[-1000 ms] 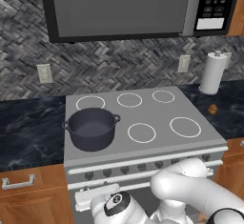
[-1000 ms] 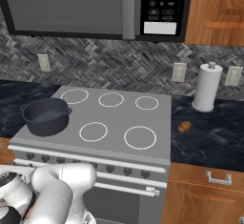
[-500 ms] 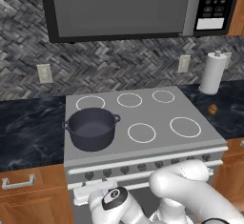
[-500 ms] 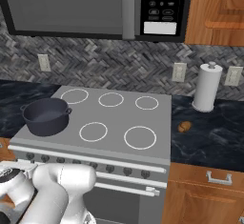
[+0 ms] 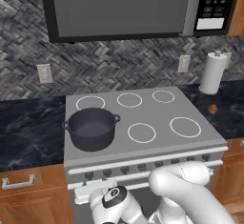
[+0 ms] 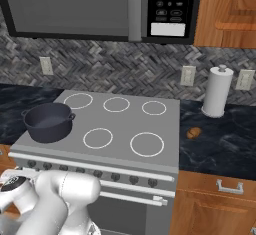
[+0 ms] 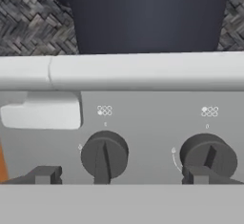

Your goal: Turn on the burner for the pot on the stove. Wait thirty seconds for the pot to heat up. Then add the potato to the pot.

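The gripper (image 7: pixel 121 175) is low down in front of the stove (image 5: pixel 157 111), and its two dark fingers (image 7: pixel 45 174) are wide apart with nothing between them. It looks straight at the front of the stove, where two dark round knobs sit side by side. The left knob (image 7: pixel 104 155) is right between the fingers, a little to the left of the middle, and its ridge stands up and down. The right knob (image 7: pixel 208 157) is just behind the right finger. It looks like the left knob is the one to grab and turn, since the pot (image 7: pixel 147 15) sits right above it. The pot (image 5: pixel 91 128) stands on the front left ring of the flat stove top. The potato (image 6: pixel 193 132) lies on the dark counter (image 6: pixel 225 141) to the right of the stove, near the paper towel roll (image 6: pixel 217 91). A microwave (image 5: pixel 124 8) hangs above, over a grey patterned wall (image 5: pixel 109 66).
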Tool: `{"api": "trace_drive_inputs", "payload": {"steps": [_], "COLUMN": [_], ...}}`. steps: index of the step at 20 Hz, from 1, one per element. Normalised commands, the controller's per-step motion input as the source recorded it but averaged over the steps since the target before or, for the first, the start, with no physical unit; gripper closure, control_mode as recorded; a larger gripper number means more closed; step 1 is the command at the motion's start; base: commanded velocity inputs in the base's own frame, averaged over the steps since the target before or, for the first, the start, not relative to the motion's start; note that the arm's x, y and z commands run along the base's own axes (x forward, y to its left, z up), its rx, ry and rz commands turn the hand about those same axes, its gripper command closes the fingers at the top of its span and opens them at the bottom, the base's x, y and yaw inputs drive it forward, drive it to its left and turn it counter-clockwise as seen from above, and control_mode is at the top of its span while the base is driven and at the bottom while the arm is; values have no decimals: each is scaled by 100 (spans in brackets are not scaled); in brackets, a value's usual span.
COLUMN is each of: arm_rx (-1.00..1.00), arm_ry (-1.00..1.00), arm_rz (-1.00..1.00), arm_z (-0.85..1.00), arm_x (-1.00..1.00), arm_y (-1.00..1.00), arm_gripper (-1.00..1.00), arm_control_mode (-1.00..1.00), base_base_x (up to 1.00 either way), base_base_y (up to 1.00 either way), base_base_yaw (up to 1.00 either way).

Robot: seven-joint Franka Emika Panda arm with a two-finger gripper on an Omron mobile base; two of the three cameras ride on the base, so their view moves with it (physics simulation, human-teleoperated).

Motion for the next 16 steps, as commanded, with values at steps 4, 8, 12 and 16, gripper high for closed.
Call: {"api": "trace_drive_inputs", "payload": {"steps": [4, 8, 12, 16], "arm_rx": [0, 0, 0, 0], "arm_ry": [0, 0, 0, 0], "arm_rz": [0, 0, 0, 0], "arm_z": [-11, -1, 0, 0], "arm_x": [2, 0, 4, 8], "arm_y": [5, 14, 8, 2], "arm_gripper": [-100, -100, -100, -100], "arm_control_mode": [-100, -100, -100, -100], "base_base_x": [0, 0, 0, 0], "base_base_y": [0, 0, 0, 0], "base_base_yaw": [0, 0, 0, 0]}}
